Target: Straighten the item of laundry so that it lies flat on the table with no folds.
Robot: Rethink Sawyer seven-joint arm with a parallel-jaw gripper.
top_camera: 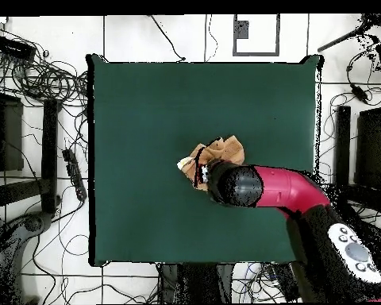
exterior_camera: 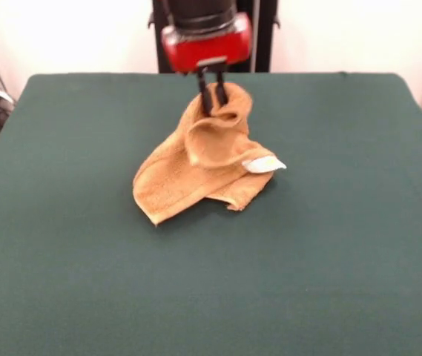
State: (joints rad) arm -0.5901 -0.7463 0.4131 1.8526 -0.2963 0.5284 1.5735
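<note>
On the surface: the dark green surface [exterior_camera: 344, 259] is carrying one crumpled golden-orange towel [exterior_camera: 196, 174], which is sitting a little toward the robot's side of the middle, well apart from every edge.
Towel shape: it is rising to a peak at its far end and is spreading lower and wider toward the camera in the front view; several folds are overlapping, and one near corner is pointing forward-left in that view.
Tag: a small white tag [exterior_camera: 262, 164] is sticking out at the towel's right side in the front view, just above the cloth.
Claw: the claw [exterior_camera: 212, 95] is hanging from the red wrist housing [exterior_camera: 207, 41] and is pinching the towel's raised peak, its two dark fingers [exterior_camera: 204, 96] standing close together with cloth bunched around them.
Arm: in the overhead view the red and black arm [top_camera: 285, 191] is reaching in from the lower right and is covering part of the towel [top_camera: 221, 151].
Around the surface: cables [top_camera: 43, 75] are lying on the pale floor beside it.
</note>
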